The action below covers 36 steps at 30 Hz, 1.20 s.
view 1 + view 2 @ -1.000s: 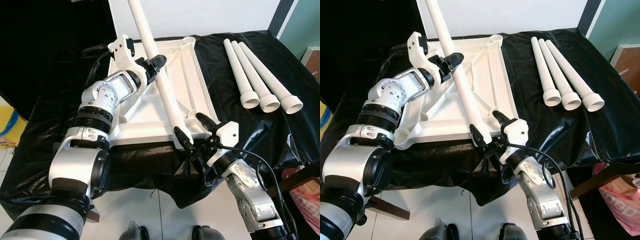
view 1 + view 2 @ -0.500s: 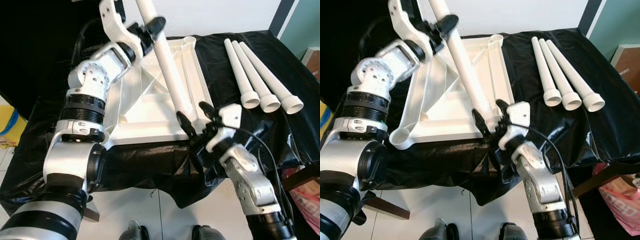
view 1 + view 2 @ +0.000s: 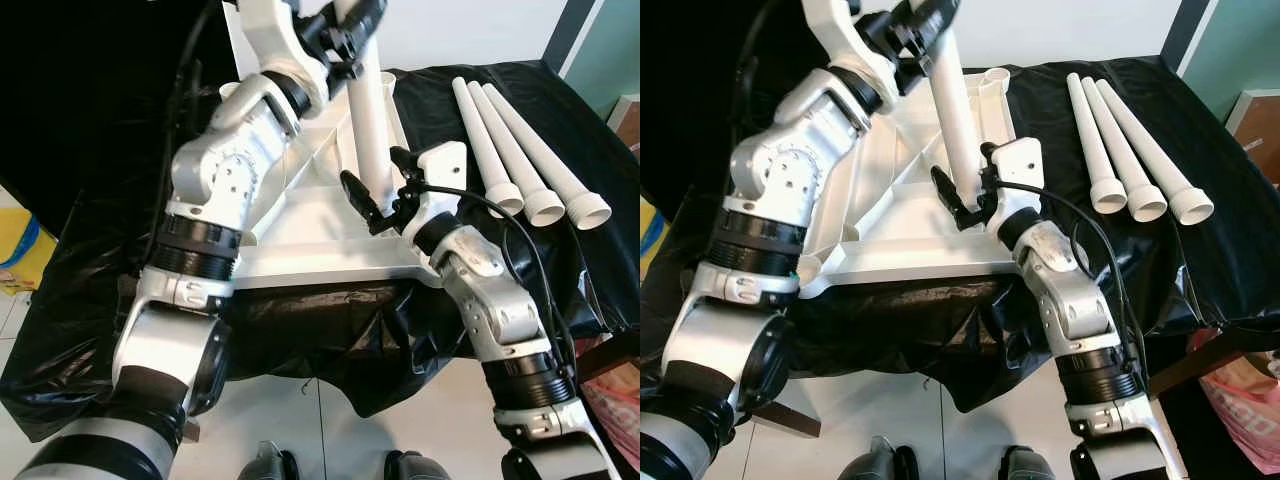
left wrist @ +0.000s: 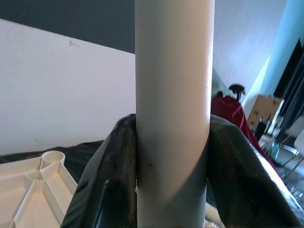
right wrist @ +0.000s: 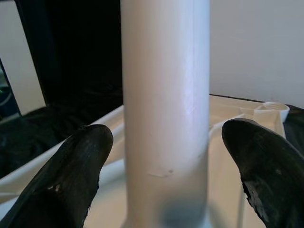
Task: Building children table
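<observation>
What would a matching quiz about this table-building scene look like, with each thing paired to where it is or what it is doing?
Things:
1. left gripper
2. right gripper
3. three spare legs
4. upturned tabletop

States:
A. lying side by side on the black cloth
B. shut on the white leg, high up
C. lying underside up, the leg held above it
D. open, fingers either side of the leg's lower end

Pairs: 1-B, 2-D, 3-A, 4-C
</observation>
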Tool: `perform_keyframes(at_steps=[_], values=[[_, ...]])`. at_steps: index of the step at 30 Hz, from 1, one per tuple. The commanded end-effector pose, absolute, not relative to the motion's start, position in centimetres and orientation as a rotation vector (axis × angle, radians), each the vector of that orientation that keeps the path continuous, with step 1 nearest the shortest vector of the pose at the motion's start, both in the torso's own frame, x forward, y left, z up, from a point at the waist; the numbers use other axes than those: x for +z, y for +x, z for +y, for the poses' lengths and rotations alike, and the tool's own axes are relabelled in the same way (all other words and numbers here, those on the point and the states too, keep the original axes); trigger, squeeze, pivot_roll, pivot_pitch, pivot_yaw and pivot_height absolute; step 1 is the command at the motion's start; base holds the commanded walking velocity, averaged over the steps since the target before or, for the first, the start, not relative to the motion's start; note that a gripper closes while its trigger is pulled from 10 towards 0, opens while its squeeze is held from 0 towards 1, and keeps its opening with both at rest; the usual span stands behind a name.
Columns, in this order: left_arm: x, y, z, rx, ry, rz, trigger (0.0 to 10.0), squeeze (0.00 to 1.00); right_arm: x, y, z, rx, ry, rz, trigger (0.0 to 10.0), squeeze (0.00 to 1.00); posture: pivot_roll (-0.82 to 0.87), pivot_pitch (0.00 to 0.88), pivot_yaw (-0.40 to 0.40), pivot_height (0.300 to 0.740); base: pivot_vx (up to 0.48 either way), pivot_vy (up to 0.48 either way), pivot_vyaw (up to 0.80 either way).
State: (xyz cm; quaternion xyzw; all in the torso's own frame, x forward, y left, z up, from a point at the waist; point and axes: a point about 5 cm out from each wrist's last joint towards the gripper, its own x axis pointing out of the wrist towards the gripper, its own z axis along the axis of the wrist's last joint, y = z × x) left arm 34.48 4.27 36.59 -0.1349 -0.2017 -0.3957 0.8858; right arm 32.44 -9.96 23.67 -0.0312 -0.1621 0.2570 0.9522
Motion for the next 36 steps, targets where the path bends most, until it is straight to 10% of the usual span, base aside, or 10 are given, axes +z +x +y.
perform_keyframes(at_steps=[1, 21, 24, 25, 29, 30, 36], values=[[37.0, 32.7, 3.1, -1.085, -0.187, -0.502, 10.0, 0.00, 23.6, 32.6, -9.6, 0.525, -0.075, -0.310, 10.0, 0.00, -0.12, 0.086, 0.030, 0.740, 0.000, 0.000, 0.00], [35.8, 30.4, 0.6, -1.158, -0.144, -0.520, 10.0, 0.00, 23.1, 33.9, -8.1, 0.537, -0.069, -0.210, 10.0, 0.00, -0.11, 0.087, 0.038, 0.740, 0.000, 0.000, 0.00], [35.8, 30.2, 0.5, -1.164, -0.143, -0.522, 10.0, 0.00, 22.9, 33.9, -8.0, 0.537, -0.065, -0.199, 8.3, 0.00, -0.11, 0.086, 0.038, 0.740, 0.000, 0.000, 0.00], [35.8, 30.1, 0.4, -1.167, -0.143, -0.521, 10.0, 0.00, 22.9, 33.9, -7.9, 0.537, -0.064, -0.195, 4.4, 0.00, -0.11, 0.086, 0.038, 0.740, 0.000, 0.000, 0.00], [35.7, 30.0, 0.3, -1.170, -0.143, -0.521, 10.0, 0.00, 22.9, 34.0, -7.9, 0.537, -0.063, -0.193, 3.6, 0.00, -0.11, 0.085, 0.038, 0.740, 0.000, 0.000, 0.00], [35.7, 30.0, 0.2, -1.174, -0.144, -0.520, 10.0, 0.00, 22.8, 34.0, -7.9, 0.537, -0.064, -0.190, 0.8, 0.00, -0.11, 0.085, 0.038, 0.740, 0.000, 0.000, 0.00], [35.6, 29.7, -0.1, -1.183, -0.144, -0.520, 10.0, 0.00, 22.7, 34.2, -8.1, 0.513, -0.054, -0.183, 0.0, 0.00, -0.11, 0.085, 0.036, 0.740, 0.000, 0.000, 0.00]])
